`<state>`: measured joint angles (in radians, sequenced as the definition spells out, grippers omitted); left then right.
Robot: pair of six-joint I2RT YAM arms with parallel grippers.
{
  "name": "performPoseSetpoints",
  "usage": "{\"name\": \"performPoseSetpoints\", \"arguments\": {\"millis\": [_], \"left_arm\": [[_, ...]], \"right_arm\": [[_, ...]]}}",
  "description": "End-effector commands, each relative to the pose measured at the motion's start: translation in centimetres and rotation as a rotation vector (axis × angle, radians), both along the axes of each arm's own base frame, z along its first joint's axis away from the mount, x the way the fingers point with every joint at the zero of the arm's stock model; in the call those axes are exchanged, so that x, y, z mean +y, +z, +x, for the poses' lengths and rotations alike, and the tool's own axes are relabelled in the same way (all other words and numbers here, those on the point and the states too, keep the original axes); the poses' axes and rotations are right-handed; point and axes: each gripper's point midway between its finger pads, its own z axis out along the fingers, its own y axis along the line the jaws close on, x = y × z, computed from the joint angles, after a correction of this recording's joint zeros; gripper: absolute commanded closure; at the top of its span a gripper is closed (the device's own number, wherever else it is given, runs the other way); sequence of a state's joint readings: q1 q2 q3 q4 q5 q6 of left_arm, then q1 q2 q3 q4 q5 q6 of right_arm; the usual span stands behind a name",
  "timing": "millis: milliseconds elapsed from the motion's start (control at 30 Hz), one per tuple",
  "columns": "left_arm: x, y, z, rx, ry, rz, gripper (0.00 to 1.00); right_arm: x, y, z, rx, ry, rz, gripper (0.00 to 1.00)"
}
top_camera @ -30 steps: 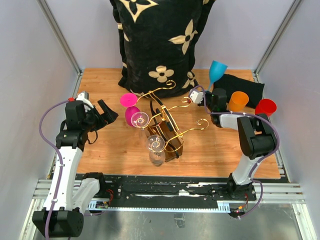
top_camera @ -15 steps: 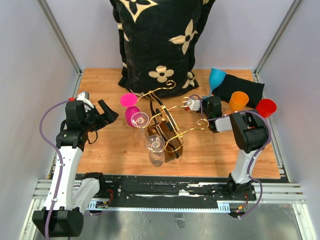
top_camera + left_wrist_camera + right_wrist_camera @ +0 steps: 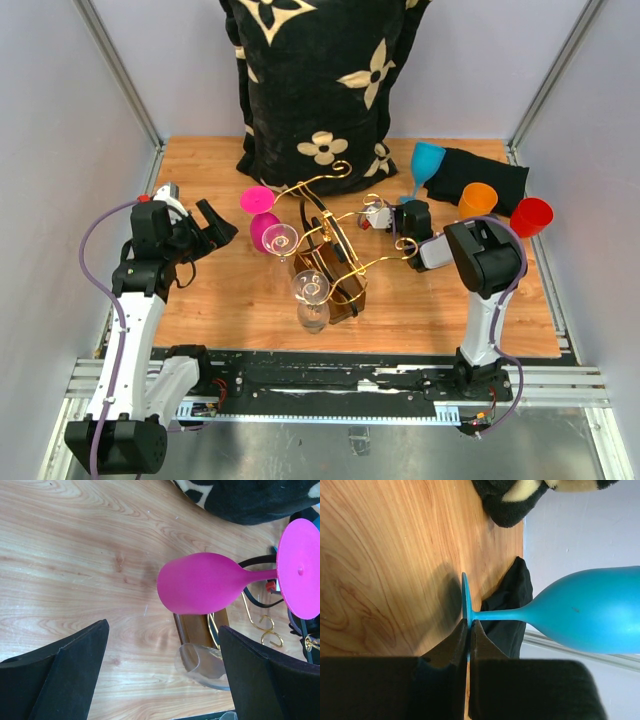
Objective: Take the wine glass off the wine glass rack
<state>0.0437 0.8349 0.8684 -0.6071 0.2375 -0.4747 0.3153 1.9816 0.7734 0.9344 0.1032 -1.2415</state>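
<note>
Holds the wine glass, a blue one, in the right end effector. Pinches the thin disc of its foot between the two black fingers, which are pressed together on it, one on each face of the disc. Has the stem and the bowl pointing away from the bench, roughly upright, with the shadow of the foot on the wood. Cannot tell whether the foot touches the wood.

Shows this glass off the wine glass rack, to the right of it and a little farther, with the bowl in front of a black cloth. Shows the right end effector just beside the scroll ends on the right side of the rack; cannot tell whether it touches the wire.

Shows the rack near the middle of the bench, gold wire arms over a dark brown base, with a clear glass and a second clear glass at its near left side and a pink glass just beside its left end. Shows an orange glass and a red glass at the right, well apart from the rack, and a black cushion with cream flowers at the far side.

Has the left end effector at the left of the bench, apart from the rack, fingers spread wide and gripping nothing, facing the pink glass.
</note>
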Motion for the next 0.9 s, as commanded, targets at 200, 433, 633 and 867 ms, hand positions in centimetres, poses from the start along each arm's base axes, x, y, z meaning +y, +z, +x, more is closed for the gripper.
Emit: {"name": "performPoseSetpoints", "arguments": {"millis": [200, 433, 633, 867], "left_arm": [[0.0, 0.7, 0.2, -0.032, -0.013, 0.009, 0.03], [-0.2, 0.5, -0.3, -0.036, -0.016, -0.004, 0.03], [-0.4, 0.6, -0.6, -0.043, -0.021, -0.008, 0.03], [-0.5, 0.6, -0.8, -0.049, -0.03, -0.014, 0.03]], "right_arm": [[-0.3, -3.9, -1.8, 0.124, -0.036, -0.026, 0.98], [0.1, -5.0, -3.1, 0.182, -0.008, -0.033, 0.83], [0.0, -5.6, -4.3, 0.287, -0.005, -0.046, 0.75], [0.3, -5.7, -5.3, 0.342, 0.008, -0.058, 0.48]]}}
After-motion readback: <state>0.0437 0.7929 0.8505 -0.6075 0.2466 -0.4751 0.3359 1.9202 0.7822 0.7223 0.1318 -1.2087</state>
